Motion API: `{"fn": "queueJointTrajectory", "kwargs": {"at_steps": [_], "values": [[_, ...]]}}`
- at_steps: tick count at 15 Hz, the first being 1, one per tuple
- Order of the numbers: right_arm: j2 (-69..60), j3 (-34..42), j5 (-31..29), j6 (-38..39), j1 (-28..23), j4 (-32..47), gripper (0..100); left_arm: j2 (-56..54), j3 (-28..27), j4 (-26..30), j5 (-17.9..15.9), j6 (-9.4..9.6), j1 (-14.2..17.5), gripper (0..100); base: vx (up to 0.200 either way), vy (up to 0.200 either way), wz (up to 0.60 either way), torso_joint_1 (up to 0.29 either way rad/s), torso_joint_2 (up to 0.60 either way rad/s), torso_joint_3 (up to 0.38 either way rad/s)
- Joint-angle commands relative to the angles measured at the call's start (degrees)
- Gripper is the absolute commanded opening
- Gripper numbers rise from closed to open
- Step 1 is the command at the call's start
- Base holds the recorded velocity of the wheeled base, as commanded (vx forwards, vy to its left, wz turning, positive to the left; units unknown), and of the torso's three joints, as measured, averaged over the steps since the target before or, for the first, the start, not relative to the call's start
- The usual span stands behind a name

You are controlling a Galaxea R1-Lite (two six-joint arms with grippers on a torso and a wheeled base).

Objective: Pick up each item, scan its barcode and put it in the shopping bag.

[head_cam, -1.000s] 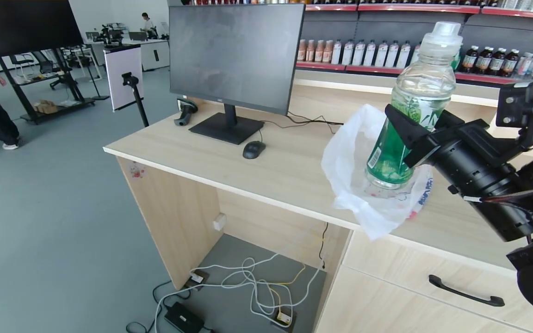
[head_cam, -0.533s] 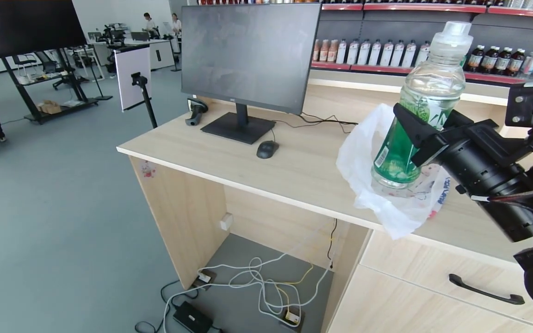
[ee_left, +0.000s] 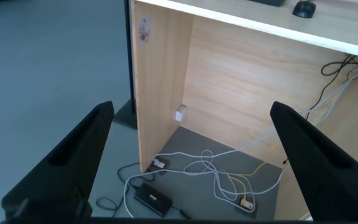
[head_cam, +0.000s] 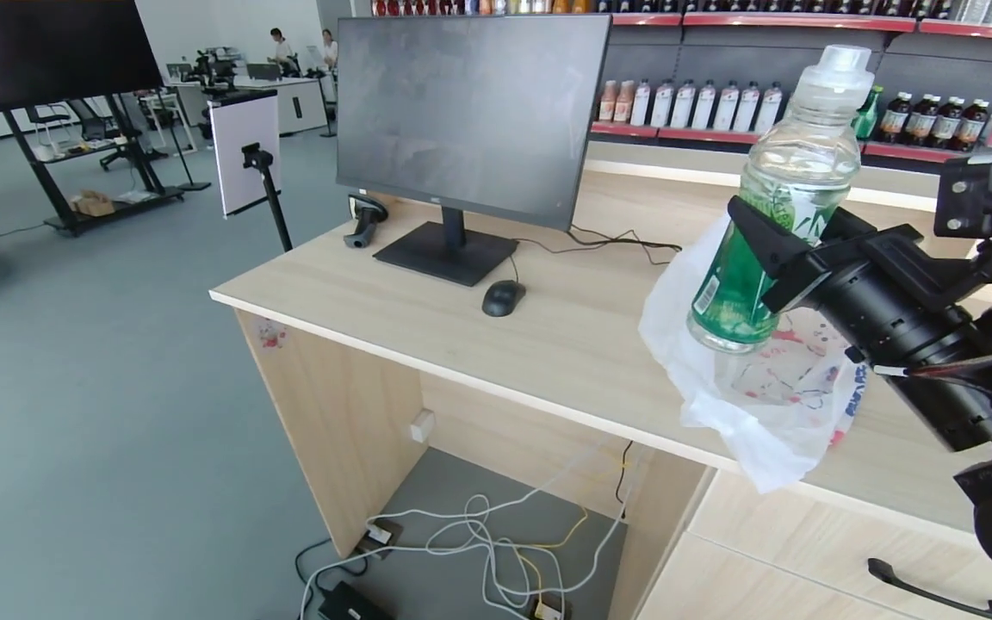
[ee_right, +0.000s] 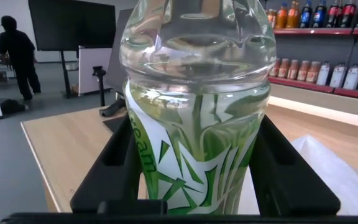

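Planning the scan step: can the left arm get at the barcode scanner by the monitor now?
Probably not without repositioning: the open left end effector aims low at the cables under the desk. The barcode scanner itself sits unobstructed.

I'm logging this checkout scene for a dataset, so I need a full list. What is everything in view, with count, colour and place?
desk: one, light wood, centre.
monitor: one, black, on the desk's far side.
mouse: one, black, in front of the monitor's stand.
barcode scanner: one, dark, on the desk left of the monitor.
shopping bag: one, white, at the desk's near edge, overhanging it.
bottle: one, clear with a green label, raised over the shopping bag.
cables: several, white and yellow, on the floor under the desk.
shelf bottles: many, mixed colours, on red shelves behind.
right gripper: one, black, shut on the bottle.
left gripper: one, black, open, low beside the desk.
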Motion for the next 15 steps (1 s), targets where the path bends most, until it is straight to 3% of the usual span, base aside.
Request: {"fn": "queueJointTrajectory", "kwargs": {"at_steps": [1,7,13,15], "values": [[0.29,-0.31,0.06,0.0,-0.64,-0.41,0,-0.02,0.0,-0.04,0.08,-0.11,0.0,100,0.2,0.0,0.0,-0.022,-0.01,0.007],[7.32,-4.44,0.15,0.97,-4.33,-0.41,0,0.06,0.0,-0.04,0.08,-0.02,0.09,100,0.0,0.0,0.0,0.0,0.0,0.0],[17.16,-9.8,0.15,1.59,-14.26,-0.41,0,-0.02,0.0,-0.04,-0.01,-0.02,0.09,100,0.0,0.0,0.0,0.0,0.0,0.0],[19.27,-11.47,0.15,1.5,-14.88,-0.41,0,-0.02,0.0,-0.04,0.08,-0.02,0.09,100,0.0,0.0,0.0,0.0,0.0,0.0]]}}
